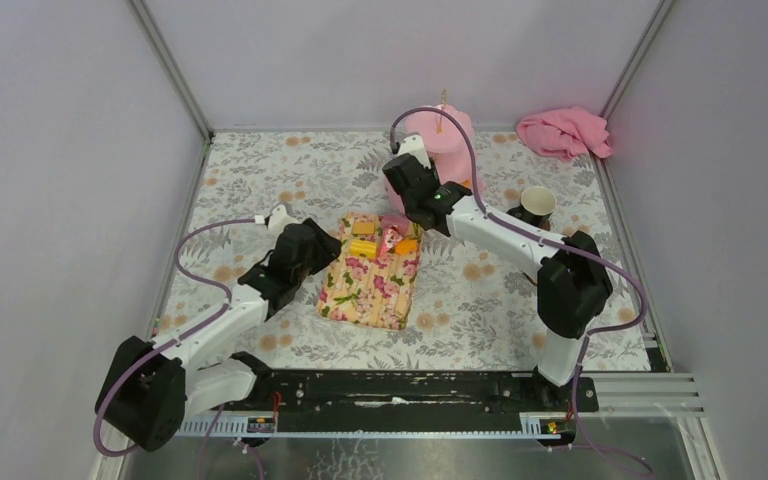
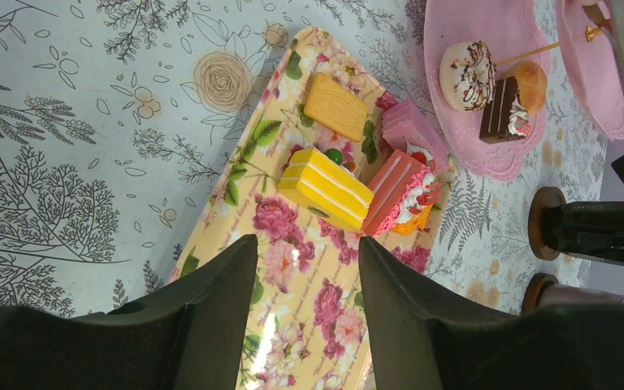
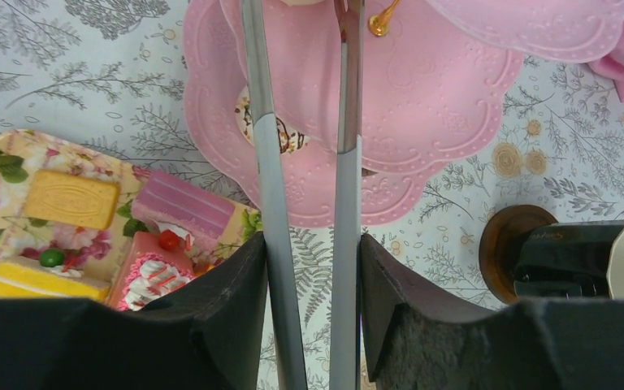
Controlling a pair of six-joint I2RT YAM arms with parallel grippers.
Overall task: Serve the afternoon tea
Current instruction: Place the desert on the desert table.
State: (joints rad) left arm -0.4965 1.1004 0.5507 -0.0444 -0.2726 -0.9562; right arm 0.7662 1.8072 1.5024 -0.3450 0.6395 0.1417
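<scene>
Right gripper [image 3: 309, 325], lower centre of its wrist view: clenched on a pair of metal tongs [image 3: 264, 162], whose two blades ran up the frame, slightly apart, across the pink three-tier stand [image 3: 422, 106] and off the top edge. Left gripper [image 2: 305, 325], lower centre of its wrist view: jaws parted and holding nothing, poised above the lower part of the floral tray [image 2: 292, 268]. Bunched together on the tray's upper end were a biscuit [image 2: 335, 106], a yellow cake [image 2: 325, 187], a pink cake [image 2: 410, 130] and a red cake [image 2: 402, 191] topped with white cream, with an orange piece [image 2: 418, 221] just below the last. On the stand's lowest tier, upper right of the left wrist view, a drizzled doughnut [image 2: 465, 75], a chocolate cake [image 2: 504, 114] and a golden bun [image 2: 528, 85] sat close together. The black mug [image 3: 577, 256] sat at the right edge, near the stand. A pink cloth [image 1: 563, 132] lay in the upper right of the overhead view.
</scene>
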